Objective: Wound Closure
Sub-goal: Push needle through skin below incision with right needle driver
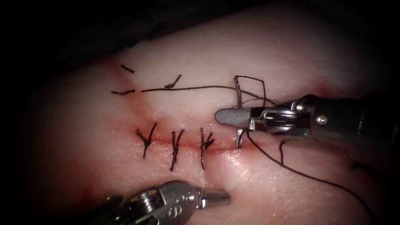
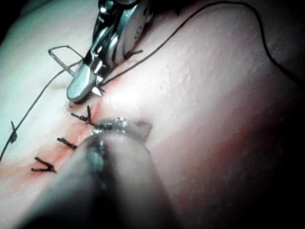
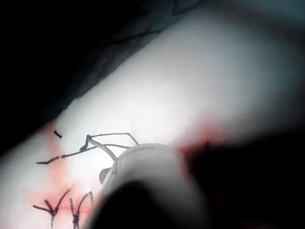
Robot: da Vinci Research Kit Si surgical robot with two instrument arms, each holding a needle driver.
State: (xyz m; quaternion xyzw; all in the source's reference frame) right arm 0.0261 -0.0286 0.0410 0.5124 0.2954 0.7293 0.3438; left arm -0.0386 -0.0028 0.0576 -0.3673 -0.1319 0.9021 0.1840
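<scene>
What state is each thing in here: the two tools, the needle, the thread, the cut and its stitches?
Right tool: jaws shut on the needle, near mid-curve.
Left tool: jaws shut, holding nothing, hovering below the cut.
Needle: one end in the tissue at the cut's right end, the other end raised above the tool.
Thread: slack, trailing right.
Cut: closed at left, open at right.
Stitches: three, tied and trimmed.
Cut ends: lying loose.

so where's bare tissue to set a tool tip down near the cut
Bare tissue lies below the cut, between the left end effector and the thread, and left of the three stitches. It is crowded above the cut: the right end effector holds the needle mid-curve, amid cut thread ends.
</scene>
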